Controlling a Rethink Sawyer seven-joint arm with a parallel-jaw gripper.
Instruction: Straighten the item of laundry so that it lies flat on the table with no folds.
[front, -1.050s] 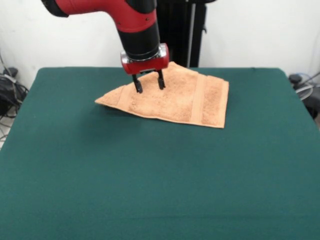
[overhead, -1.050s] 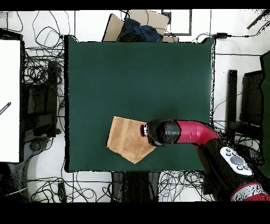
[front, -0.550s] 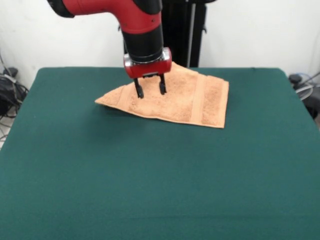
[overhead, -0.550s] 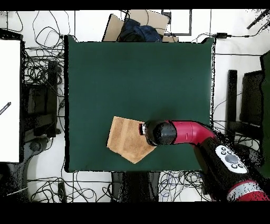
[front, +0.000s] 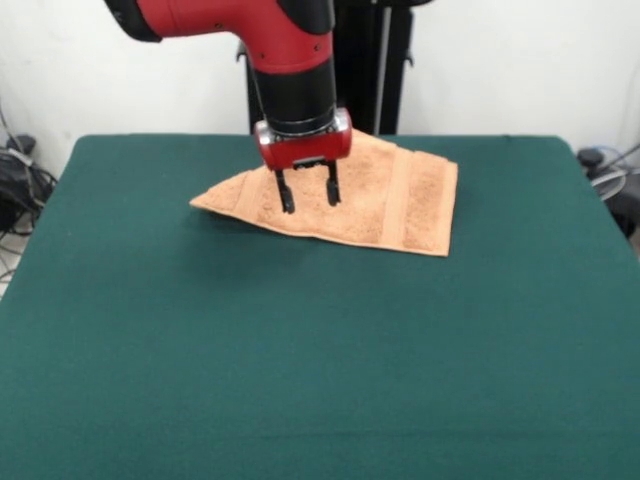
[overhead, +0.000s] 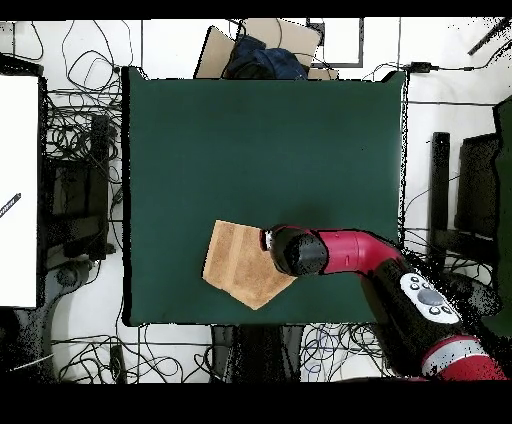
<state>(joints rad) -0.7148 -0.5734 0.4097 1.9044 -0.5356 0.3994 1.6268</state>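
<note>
1. Fingers (front: 287, 196) spread apart, both pointing straight down, nothing between them. Gripper (front: 309, 193) hovers over the towel's upper layer, tips close to the terry; contact can't be told.
2. Red and black arm (front: 270, 40) comes down vertically in the front view. Overhead it reaches in from the lower right, and its wrist hides the towel's right corner.
3. Towel (front: 375, 195): peach-tan terry, folded over on itself, so the outline is a slanted wedge and not a square. Pointed corner on the left in the front view, woven border band running across the right part. Overhead, the towel (overhead: 238, 264) sits in the lower part of the table, near the edge on the robot's side.
4. Table (front: 300, 380), dark green top, mostly bare, so there is plenty of room to spread the cloth.
5. Judgement: open, vertical pose suits a pinch on the folded-over layer. Unfolding not yet done.
</note>
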